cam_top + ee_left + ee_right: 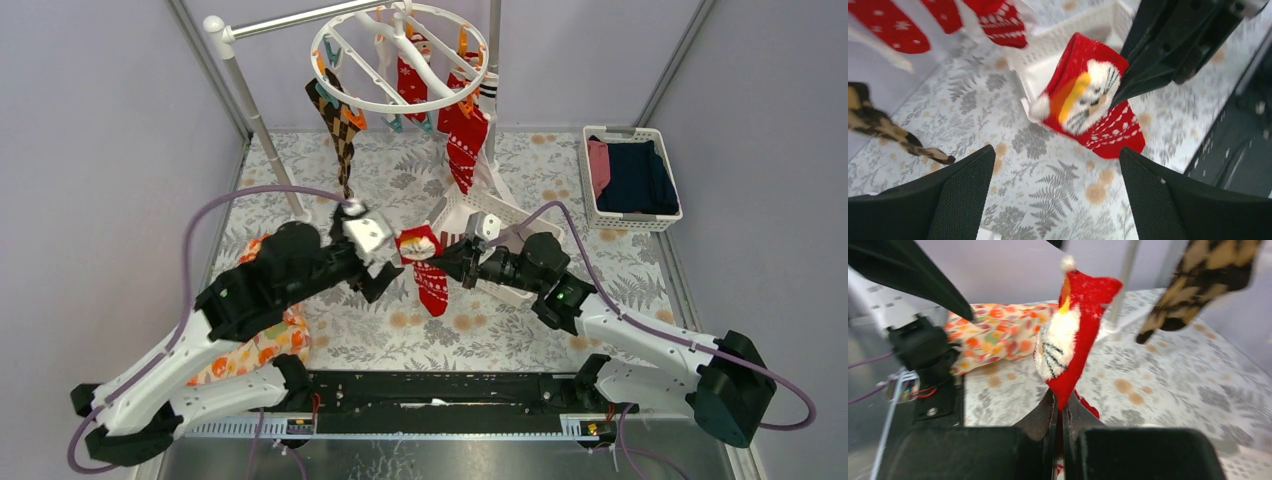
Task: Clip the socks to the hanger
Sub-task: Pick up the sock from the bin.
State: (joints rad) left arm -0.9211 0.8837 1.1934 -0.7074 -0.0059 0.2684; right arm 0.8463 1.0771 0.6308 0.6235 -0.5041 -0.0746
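Sock (427, 268) (fuzzy red knit) hangs pinched in right claw (1058, 412), left claw (1055, 152) spread wide

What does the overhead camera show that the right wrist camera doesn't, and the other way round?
Only overhead: the round hanger with socks clipped on, and the white basket of folded clothes. Closer up in right wrist: the right gripper pinching the Santa sock by its edge. Both: the Santa sock, the argyle sock, the orange floral cloth.

A white slatted plastic basket (632, 222) at upper right holds folded navy and pink clothes (636, 178); an orange floral cloth (262, 352) lies bunched at lower left; a grey metal pole (262, 140) slants through the upper left over a fern-print table cover (560, 170).
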